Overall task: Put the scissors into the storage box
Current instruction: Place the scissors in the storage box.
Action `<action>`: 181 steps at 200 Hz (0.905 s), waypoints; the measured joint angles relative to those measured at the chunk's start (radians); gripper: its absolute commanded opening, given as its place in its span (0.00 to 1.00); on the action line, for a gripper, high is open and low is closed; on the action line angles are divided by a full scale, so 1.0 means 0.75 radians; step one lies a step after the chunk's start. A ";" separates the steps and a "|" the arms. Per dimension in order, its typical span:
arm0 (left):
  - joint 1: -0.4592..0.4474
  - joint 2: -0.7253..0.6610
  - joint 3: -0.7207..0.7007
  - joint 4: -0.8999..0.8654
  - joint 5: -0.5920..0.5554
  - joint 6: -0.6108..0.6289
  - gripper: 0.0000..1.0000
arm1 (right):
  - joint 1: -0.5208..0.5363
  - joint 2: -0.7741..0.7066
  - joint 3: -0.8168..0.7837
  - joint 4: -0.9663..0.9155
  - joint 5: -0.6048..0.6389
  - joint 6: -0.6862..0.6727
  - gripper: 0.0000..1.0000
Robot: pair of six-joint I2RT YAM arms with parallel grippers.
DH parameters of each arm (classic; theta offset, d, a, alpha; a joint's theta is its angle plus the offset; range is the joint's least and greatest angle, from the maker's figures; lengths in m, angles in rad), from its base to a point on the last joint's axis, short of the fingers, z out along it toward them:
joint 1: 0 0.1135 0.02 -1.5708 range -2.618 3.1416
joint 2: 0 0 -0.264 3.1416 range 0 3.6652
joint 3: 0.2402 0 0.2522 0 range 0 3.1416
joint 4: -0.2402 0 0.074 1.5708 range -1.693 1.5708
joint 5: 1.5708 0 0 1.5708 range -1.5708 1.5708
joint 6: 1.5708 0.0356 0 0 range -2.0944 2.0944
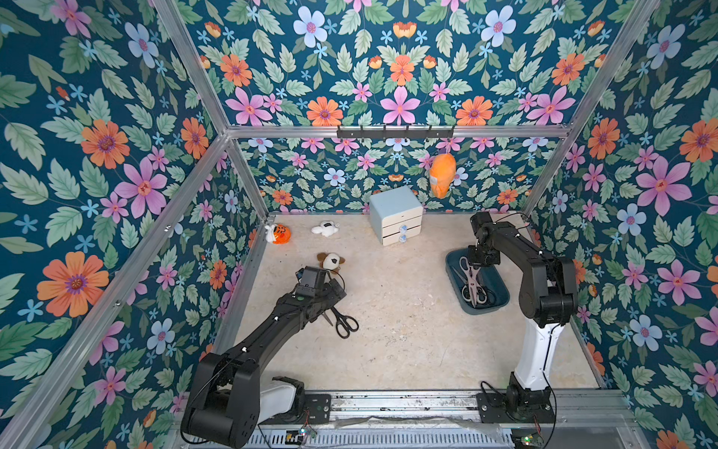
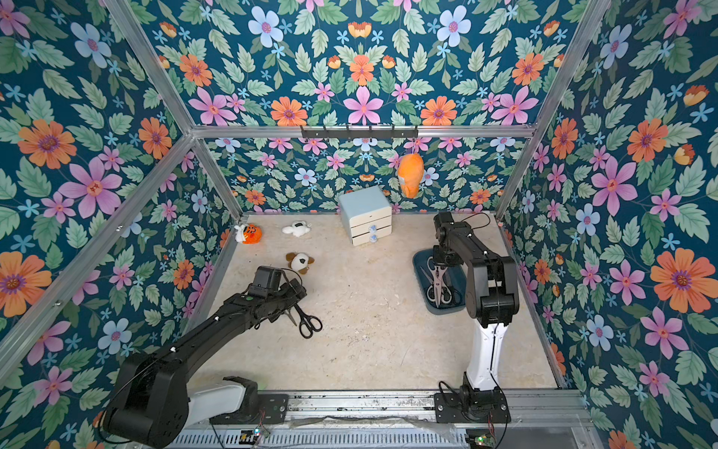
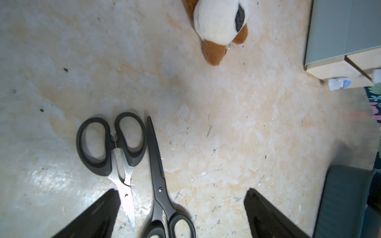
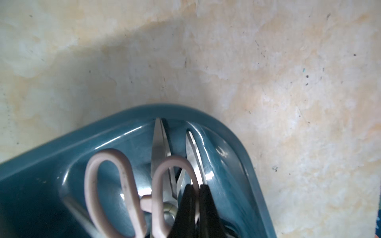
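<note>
Found the storage box (image 1: 500, 290) at 3 o'clock on the table (image 1: 408, 342), plain in both top views, lying roughly from 11 to 5. Saw several of the scissors (image 1: 480, 296) already inside it, heaped lengthwise, with the pale-handled shears (image 1: 471, 278) uppermost and pointing their rings toward 12.

Noted the right gripper (image 4: 195, 186) over the box's 12 o'clock end, pressed together and pinching the rim of one pale ring, clearest in the right wrist view. Could not judge any lift of the shears off the heap.

Found two more pairs outside the box, toward 9 o'clock and not far from the middle, flat on the table: the short black-handled pair (image 3: 115, 148) with bright blades and the long all-black pair (image 3: 158, 181), laid head to tail, just beside each other and perhaps touching. Saw little of the short pair from above, most of it hidden under the left arm.

Noted the left gripper (image 3: 181, 191) spread wide over them, framing the long all-black pair, with the short pair's blades just beside one finger (image 3: 103, 208). Could not tell any contact.

Saw also a plush dog (image 1: 330, 261) at 10 o'clock and a pale blue cabinet (image 1: 394, 212) at 12.
</note>
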 measured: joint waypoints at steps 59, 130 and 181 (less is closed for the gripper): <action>-0.002 -0.040 -0.016 -0.050 -0.020 0.015 0.99 | 0.000 -0.064 0.018 -0.024 -0.006 0.043 0.29; -0.002 -0.113 -0.110 -0.052 0.017 0.092 0.99 | 0.227 -0.402 -0.164 -0.070 -0.017 0.216 0.33; -0.002 -0.157 -0.186 -0.047 0.077 0.094 0.92 | 0.569 -0.564 -0.301 -0.081 0.018 0.409 0.34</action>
